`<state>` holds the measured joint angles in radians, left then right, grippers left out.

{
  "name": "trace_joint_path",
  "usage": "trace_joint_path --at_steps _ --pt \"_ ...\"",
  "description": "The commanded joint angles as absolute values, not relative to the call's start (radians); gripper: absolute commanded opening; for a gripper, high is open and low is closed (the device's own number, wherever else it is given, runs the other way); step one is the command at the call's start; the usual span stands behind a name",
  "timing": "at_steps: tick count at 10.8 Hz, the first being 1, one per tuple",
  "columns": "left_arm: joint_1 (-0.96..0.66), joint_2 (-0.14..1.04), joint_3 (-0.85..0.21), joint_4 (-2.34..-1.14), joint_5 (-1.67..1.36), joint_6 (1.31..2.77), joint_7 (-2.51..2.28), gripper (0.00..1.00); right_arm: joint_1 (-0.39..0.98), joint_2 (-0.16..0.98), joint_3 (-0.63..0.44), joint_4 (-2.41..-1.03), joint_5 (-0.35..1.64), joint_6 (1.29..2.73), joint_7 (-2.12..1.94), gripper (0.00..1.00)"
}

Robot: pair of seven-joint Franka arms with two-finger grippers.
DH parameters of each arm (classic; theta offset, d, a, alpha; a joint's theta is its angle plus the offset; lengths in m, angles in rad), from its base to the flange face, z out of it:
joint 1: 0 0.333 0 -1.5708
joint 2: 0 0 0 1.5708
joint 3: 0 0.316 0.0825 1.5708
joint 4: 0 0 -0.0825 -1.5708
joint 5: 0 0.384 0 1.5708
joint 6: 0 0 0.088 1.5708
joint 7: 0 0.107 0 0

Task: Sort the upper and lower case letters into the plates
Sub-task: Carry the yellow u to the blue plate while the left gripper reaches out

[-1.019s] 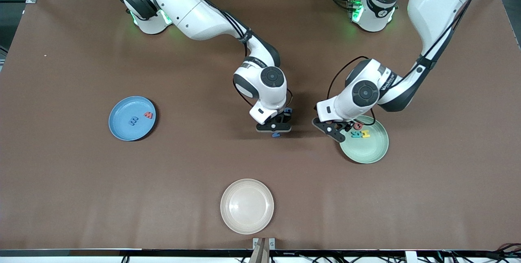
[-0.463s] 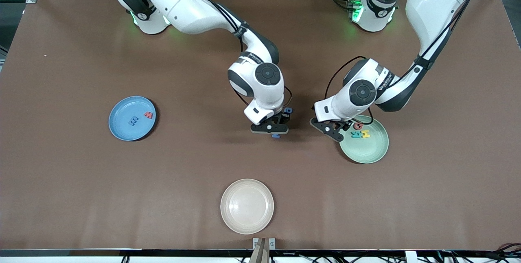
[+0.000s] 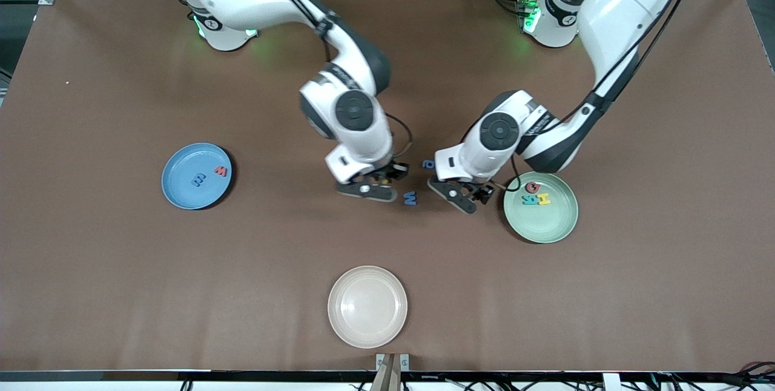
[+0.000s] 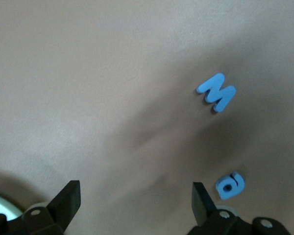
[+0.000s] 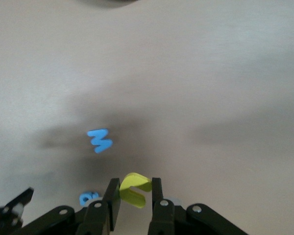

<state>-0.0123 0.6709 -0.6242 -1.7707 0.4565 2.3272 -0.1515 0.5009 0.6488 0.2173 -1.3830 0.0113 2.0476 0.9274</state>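
My right gripper [image 3: 370, 188] is shut on a yellow letter [image 5: 135, 189] and holds it well above the table. A blue letter W [image 3: 410, 198] lies on the table between the two grippers, and it also shows in the right wrist view [image 5: 99, 140]. A smaller blue letter [image 3: 428, 164] lies farther from the camera. My left gripper [image 3: 465, 197] is open and empty [image 4: 135, 203], between these letters [image 4: 216, 92] [image 4: 230, 185] and the mint green plate [image 3: 548, 227]. That plate holds a red [image 3: 533, 187], a teal [image 3: 530, 200] and a yellow letter [image 3: 544, 198]. The sky blue plate [image 3: 181, 191] holds a red [image 3: 221, 170] and a blue letter [image 3: 198, 180].
A cream-white plate [image 3: 367, 306] stands near the table's front edge, nearer the camera than both grippers. Both arms reach in from the top over the middle of the brown table.
My right gripper has moved toward the right arm's end of the table with the yellow letter, uncovering the blue W. My left gripper has moved off the green plate's edge toward the blue letters.
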Motion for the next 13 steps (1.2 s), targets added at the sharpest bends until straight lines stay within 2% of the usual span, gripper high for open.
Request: trace_joint_path --at_steps 1,3,4,6,7,8,10,13 --pt "-0.015 0.710 -0.607 -1.747 0.520 2.397 -0.172 1.00 0.366 0.418 0.242 -1.641 0.098 1.967 0.775 0.00" --pt "-0.064 0.765 -0.577 -1.747 0.523 2.552 -0.217 1.00 0.274 0.338 0.239 -1.705 0.101 1.843 0.726 0.00" --pt "-0.142 0.775 -0.511 -1.746 0.523 2.603 -0.268 1.00 0.241 0.316 0.230 -1.741 0.100 1.812 0.675 0.00" --pt "-0.329 0.778 -0.361 -1.706 0.518 2.612 -0.354 1.00 0.139 0.287 0.200 -1.827 0.092 1.815 0.565 0.00" --pt "-0.366 0.778 -0.338 -1.703 0.511 2.612 -0.391 1.00 0.102 0.288 0.169 -1.854 0.089 1.818 0.489 0.00" --pt "-0.364 0.775 -0.337 -1.703 0.515 2.612 -0.432 1.00 0.071 0.290 0.126 -1.902 0.089 1.850 0.409 0.00" --pt "-0.356 0.769 -0.337 -1.707 0.519 2.611 -0.439 1.00 -0.009 0.296 0.107 -2.004 0.081 1.940 0.239 0.00" --pt "-0.368 0.776 -0.336 -1.710 0.522 2.611 -0.445 1.00 -0.035 0.327 0.100 -2.049 0.032 2.006 0.199 0.00"
